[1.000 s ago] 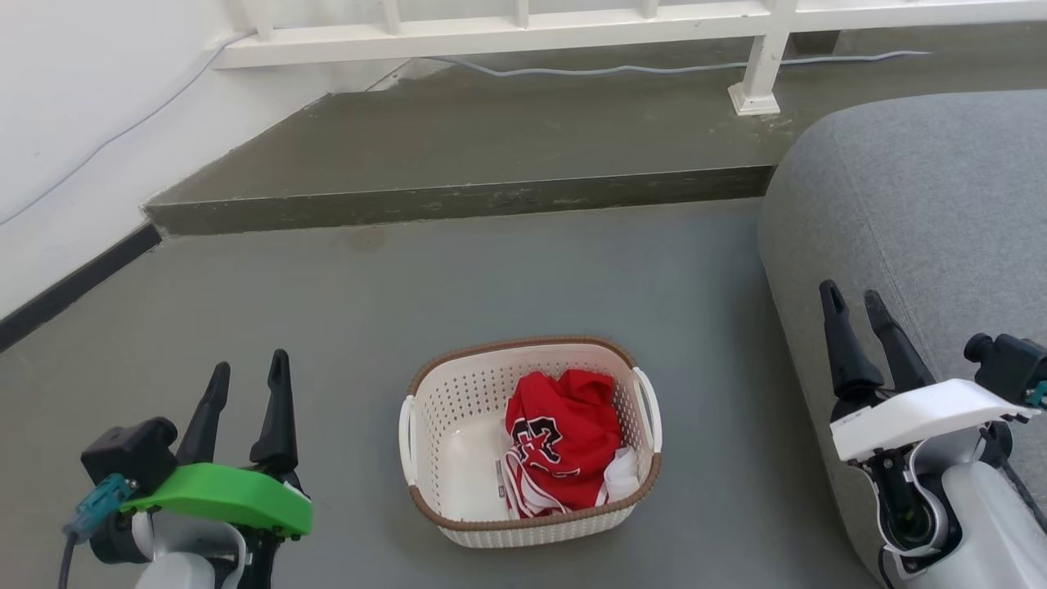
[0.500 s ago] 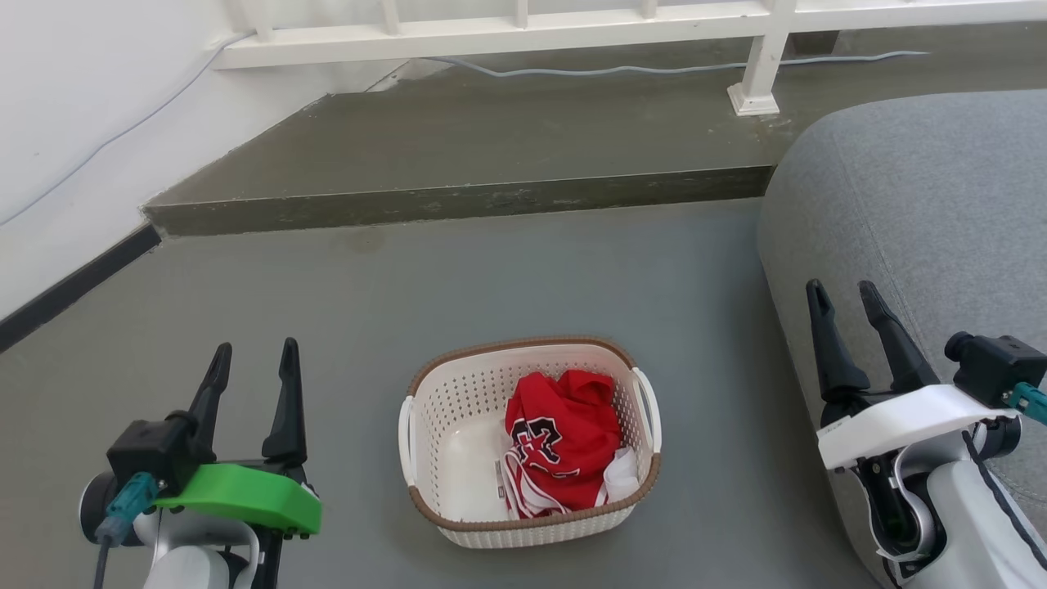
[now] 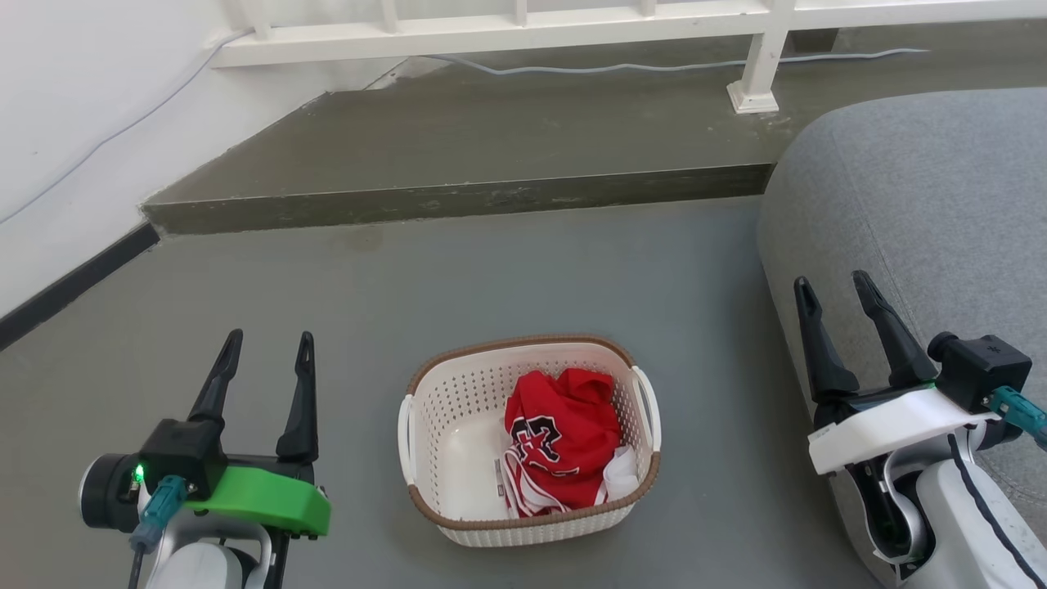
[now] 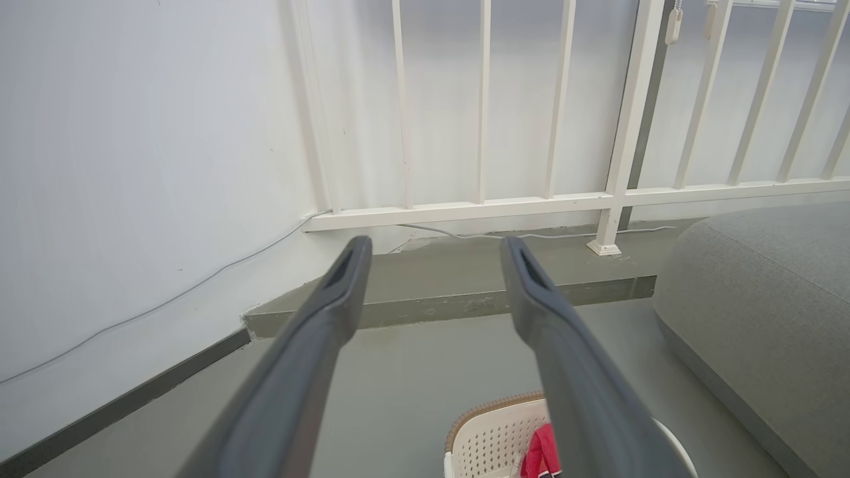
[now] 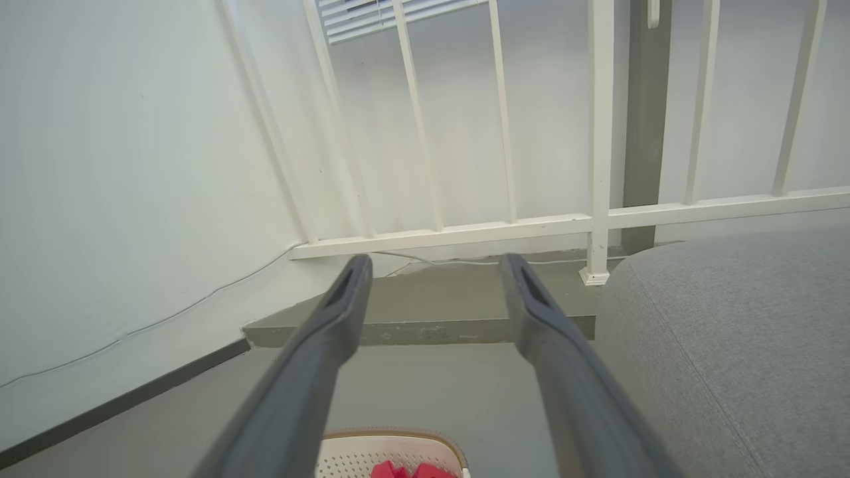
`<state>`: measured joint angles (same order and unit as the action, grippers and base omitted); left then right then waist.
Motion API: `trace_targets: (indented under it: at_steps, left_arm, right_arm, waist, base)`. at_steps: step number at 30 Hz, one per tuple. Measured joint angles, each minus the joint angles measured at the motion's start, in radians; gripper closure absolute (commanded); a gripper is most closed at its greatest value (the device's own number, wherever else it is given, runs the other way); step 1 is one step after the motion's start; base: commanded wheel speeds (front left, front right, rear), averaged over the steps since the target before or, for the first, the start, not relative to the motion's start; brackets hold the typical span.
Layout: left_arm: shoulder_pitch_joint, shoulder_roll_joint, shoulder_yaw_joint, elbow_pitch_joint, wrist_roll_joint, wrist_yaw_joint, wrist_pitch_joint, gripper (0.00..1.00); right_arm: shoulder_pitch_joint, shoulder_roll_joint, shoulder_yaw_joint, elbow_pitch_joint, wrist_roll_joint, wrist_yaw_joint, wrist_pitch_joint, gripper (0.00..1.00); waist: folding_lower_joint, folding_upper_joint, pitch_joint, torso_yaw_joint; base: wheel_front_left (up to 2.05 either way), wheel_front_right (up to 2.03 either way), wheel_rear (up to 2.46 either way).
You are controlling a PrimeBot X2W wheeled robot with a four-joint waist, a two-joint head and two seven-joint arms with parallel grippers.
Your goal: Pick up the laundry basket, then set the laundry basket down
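The laundry basket (image 3: 458, 393) stands on the grey floor at the lower middle of the head view, cream-white and perforated with a brown rim and white side handles. A red garment (image 3: 560, 438) lies inside it. My left gripper (image 3: 271, 339) hovers open to the basket's left, apart from it. Over on the right, beside the sofa, my right gripper (image 3: 833, 282) is open as well. The basket's rim peeks in at the bottom of the left wrist view (image 4: 495, 425) and the right wrist view (image 5: 392, 441), below each pair of spread fingers.
A grey sofa (image 3: 924, 213) fills the right side, close to my right arm. A raised concrete step (image 3: 458, 200) runs across behind the basket, with a white railing (image 3: 523, 29) and a cable on it. A white wall (image 3: 74, 123) bounds the left.
Both grippers have edged forward and slightly inward toward the basket, still open. The basket has not moved.
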<state>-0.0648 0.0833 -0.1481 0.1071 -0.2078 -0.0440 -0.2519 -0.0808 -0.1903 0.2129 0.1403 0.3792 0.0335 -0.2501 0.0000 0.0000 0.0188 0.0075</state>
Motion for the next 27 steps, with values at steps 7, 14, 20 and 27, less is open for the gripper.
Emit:
trace_targets:
  at_steps: [7, 14, 20, 27]
  left_arm:
    - [-0.002, -0.005, 0.007, 0.000, 0.000, -0.009, 0.000, 0.00]
    - [-0.002, -0.009, 0.013, 0.001, 0.001, -0.018, 0.000, 0.00]
    - [-0.002, -0.012, 0.020, -0.003, 0.001, -0.019, 0.000, 0.00]
    - [-0.007, -0.016, 0.028, -0.008, 0.001, -0.027, 0.000, 0.00]
  right_arm:
    - [0.000, 0.002, -0.006, 0.000, -0.002, 0.001, 0.000, 0.00]
    - [0.000, 0.006, -0.015, 0.000, -0.011, 0.005, 0.000, 0.00]
    - [0.000, 0.012, -0.020, 0.000, -0.011, 0.012, 0.000, 0.00]
    - [-0.003, 0.020, -0.030, 0.000, -0.015, 0.019, 0.000, 0.00]
  waist:
    - [0.0000, 0.0000, 0.003, 0.000]
    - [0.0000, 0.0000, 0.006, -0.001]
    - [0.0000, 0.0000, 0.021, -0.002]
    - [0.0000, 0.0000, 0.051, -0.006]
  base:
    - [0.00, 0.00, 0.00]
    - [0.00, 0.00, 0.00]
    - [0.00, 0.00, 0.00]
    - [0.00, 0.00, 0.00]
